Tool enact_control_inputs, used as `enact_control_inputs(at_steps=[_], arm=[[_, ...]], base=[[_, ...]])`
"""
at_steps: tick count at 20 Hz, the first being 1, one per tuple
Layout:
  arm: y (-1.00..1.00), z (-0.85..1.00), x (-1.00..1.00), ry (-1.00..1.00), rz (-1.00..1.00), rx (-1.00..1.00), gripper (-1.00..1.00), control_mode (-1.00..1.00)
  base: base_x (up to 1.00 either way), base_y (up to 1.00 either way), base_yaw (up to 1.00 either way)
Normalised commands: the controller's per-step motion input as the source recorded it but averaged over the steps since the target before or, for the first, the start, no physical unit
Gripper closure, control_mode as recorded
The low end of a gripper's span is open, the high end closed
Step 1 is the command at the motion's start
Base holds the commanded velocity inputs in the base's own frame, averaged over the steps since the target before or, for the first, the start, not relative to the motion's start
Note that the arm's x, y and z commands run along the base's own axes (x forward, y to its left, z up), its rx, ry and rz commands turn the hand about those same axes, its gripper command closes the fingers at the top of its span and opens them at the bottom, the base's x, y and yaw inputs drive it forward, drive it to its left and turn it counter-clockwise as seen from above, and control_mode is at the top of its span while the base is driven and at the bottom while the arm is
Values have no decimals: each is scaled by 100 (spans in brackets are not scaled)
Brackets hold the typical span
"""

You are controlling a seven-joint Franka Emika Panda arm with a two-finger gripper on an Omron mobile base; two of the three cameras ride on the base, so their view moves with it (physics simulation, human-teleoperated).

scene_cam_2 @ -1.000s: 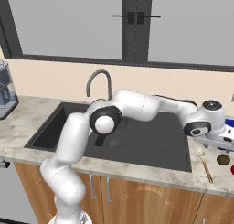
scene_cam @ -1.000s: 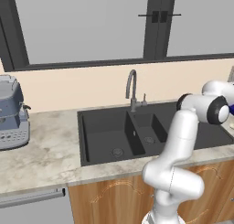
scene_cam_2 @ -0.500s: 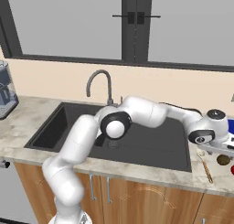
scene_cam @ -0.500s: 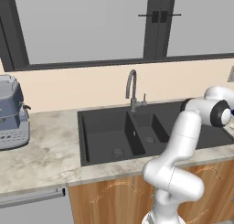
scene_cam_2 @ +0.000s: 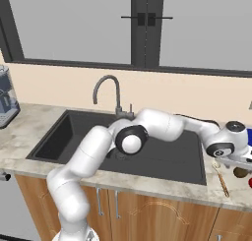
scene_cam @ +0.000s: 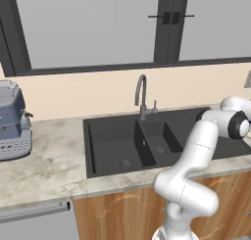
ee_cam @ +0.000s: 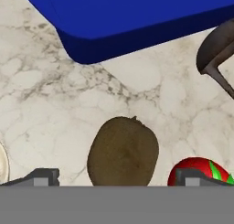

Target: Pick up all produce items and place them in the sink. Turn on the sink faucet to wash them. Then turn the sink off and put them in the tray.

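Produce first: the brown fruit [ee_cam: 122, 151] lies on the marble desk [ee_cam: 41, 104], straight ahead of the hand and between the two fingers [ee_cam: 115, 177], with the red fruit [ee_cam: 201, 170] just beside it on one side. In the right base view the brown fruit [scene_cam_2: 240, 172] sits at the far right of the desk, beyond the sink [scene_cam_2: 162, 154], next to the hand [scene_cam_2: 231, 156]. A blue tray [ee_cam: 137, 17] lies near, further along the hand's line of sight, and a dark utensil [ee_cam: 217, 54] rests off to the side.

The fingers are released, spread wide, and hold nothing.

The step in hand looks like the first pick. To do it well, the hand should go straight down so the brown fruit stays centred in the gap. One finger tip stands very close to the red fruit, so it could nudge that away; a slight shift toward the brown one would help. Close gently, since a round fruit may roll.

Against the earlier frames, the arm has reached further right and lower, toward the desk's end. The faucet [scene_cam_2: 109, 92] and sink are unchanged.
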Motion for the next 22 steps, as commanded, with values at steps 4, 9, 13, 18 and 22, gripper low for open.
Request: enact_control_inputs(at_steps=[4, 9, 13, 18, 22], arm=[[0, -32, 2, 2, 0, 0, -100, -100], [0, -23, 4, 0, 0, 0, 100, -100], [0, -7, 1, 0, 0, 0, 100, -100], [14, 12, -23, -5, 0, 0, 100, -100], [49, 69, -44, -8, 3, 0, 100, -100]], base=[[0, 0, 0], [0, 0, 0], [0, 0, 0], [0, 0, 0], [0, 0, 0]])
